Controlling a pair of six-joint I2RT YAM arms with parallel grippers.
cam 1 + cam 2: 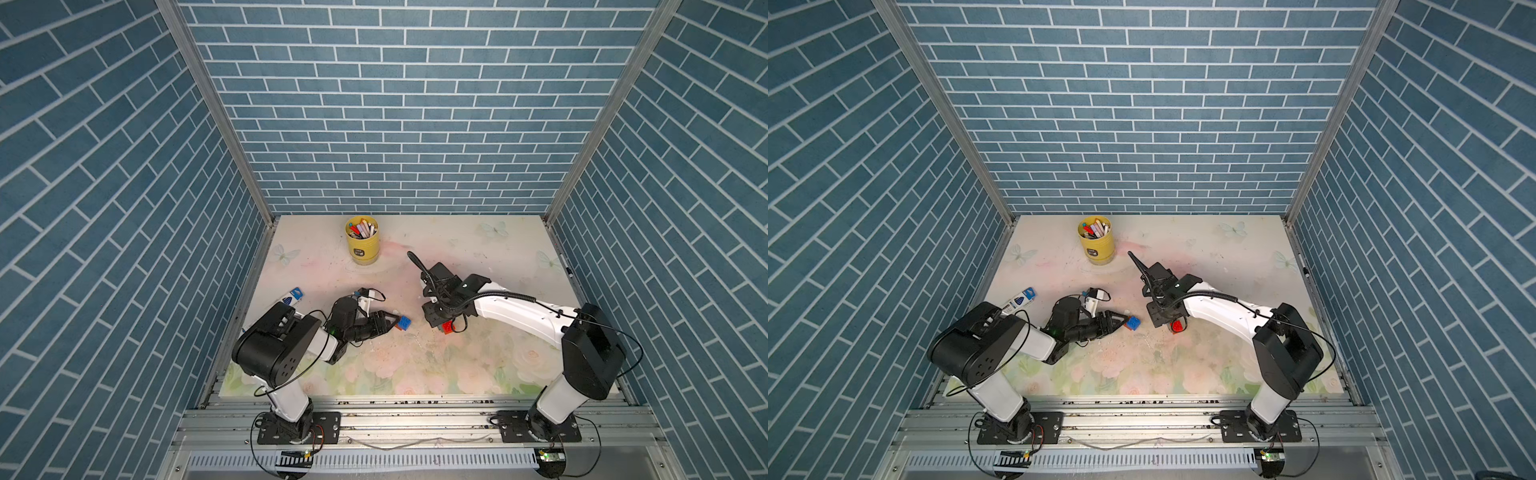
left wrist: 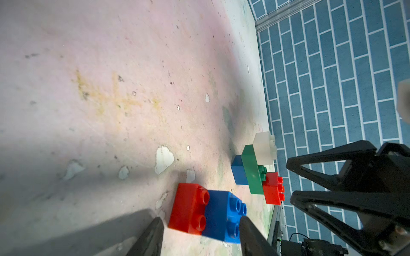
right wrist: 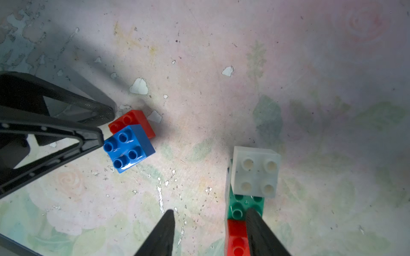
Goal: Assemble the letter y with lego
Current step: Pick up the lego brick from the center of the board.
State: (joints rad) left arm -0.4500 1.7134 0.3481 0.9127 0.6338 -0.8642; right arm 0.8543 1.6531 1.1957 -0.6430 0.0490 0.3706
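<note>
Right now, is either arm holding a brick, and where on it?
Nothing held. The left gripper has jaws open at the red-and-blue pair, loose on the table; the right gripper is open too, one finger over the green bar.

The left arm [image 1: 286, 353] and right arm [image 1: 515, 311] each had smooth white link shells between bulky black joint housings. Black cables [image 1: 507, 295] trailed along them. Black base plates [image 1: 326, 422] carried silver screws. The fingers [image 3: 55, 130] were black, hollow triangular frames.
</note>
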